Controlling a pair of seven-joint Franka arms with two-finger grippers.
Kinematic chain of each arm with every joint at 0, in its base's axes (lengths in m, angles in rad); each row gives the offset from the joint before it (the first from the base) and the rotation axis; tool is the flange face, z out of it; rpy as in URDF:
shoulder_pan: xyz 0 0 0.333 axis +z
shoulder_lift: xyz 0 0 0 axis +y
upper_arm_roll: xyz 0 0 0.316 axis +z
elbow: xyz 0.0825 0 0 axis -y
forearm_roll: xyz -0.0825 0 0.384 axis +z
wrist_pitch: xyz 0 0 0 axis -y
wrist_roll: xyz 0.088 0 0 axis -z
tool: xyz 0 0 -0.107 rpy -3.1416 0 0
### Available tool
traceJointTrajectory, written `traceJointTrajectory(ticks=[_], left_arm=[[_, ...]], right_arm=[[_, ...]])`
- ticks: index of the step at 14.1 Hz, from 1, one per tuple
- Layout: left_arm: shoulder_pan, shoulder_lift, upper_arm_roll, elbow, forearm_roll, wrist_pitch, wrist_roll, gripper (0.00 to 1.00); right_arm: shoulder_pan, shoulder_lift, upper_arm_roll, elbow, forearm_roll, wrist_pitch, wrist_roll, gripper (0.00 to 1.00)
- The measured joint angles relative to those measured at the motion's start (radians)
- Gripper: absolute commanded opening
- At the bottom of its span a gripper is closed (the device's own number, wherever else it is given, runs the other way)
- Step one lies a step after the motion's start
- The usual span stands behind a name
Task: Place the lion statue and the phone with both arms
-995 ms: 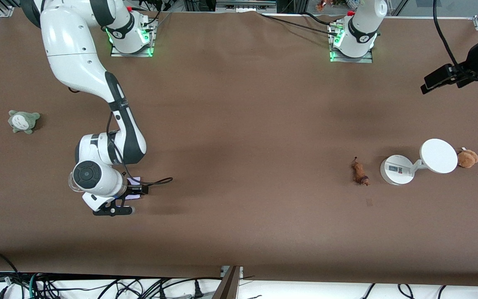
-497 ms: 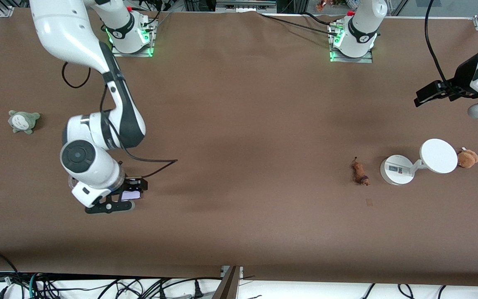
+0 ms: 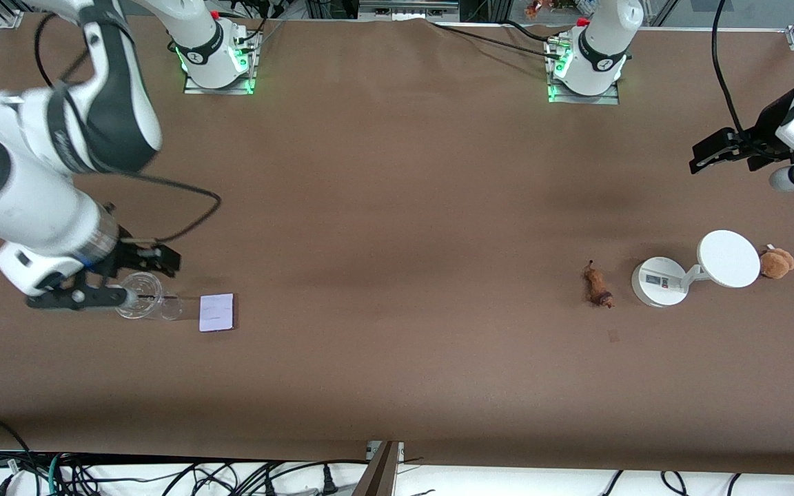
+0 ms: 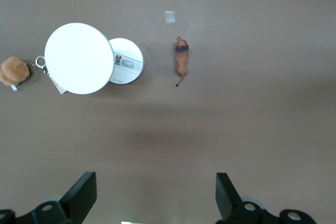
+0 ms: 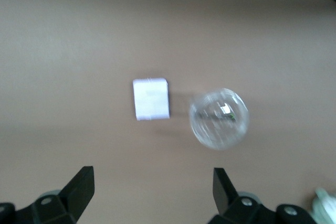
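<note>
The phone [image 3: 216, 312], a pale lavender-white rectangle, lies flat on the brown table next to a clear cup [image 3: 140, 304]. It also shows in the right wrist view [image 5: 151, 98]. My right gripper [image 3: 83, 293] [image 5: 152, 190] is open and empty, up in the air over the cup's side of the phone. The lion statue [image 3: 598, 286] lies on the table beside the white stand's base and shows in the left wrist view [image 4: 181, 62]. My left gripper [image 3: 735, 148] is open and empty, high over bare table at the left arm's end [image 4: 155, 192].
A white stand [image 3: 660, 281] with a round disc [image 3: 728, 258] stands beside the lion, with a tan plush [image 3: 776, 263] next to the disc. A grey-green plush [image 3: 38, 201] lies at the right arm's end. A small tape mark [image 3: 613, 335] lies nearer the camera than the lion.
My right gripper has let go of the phone, risen and swung toward the right arm's end of the table. The phone now lies uncovered beside the cup. The left gripper shifted slightly.
</note>
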Motion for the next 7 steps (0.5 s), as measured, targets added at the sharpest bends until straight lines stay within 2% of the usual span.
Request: traceJointTrajectory(ticks=[3,7], left_arm=[[-0.005,0.0,-0.004,0.0,0.021,0.007,0.047,1.0],[-0.005,0.0,-0.004,0.001,0.023,0.008,0.079,1.0]], right_arm=[[-0.03,-0.104,-0.003,-0.04,-0.002,-0.105,0.0,1.0],[-0.149,-0.242,0.086,-0.138,-0.002,-0.17,-0.001,1.0]])
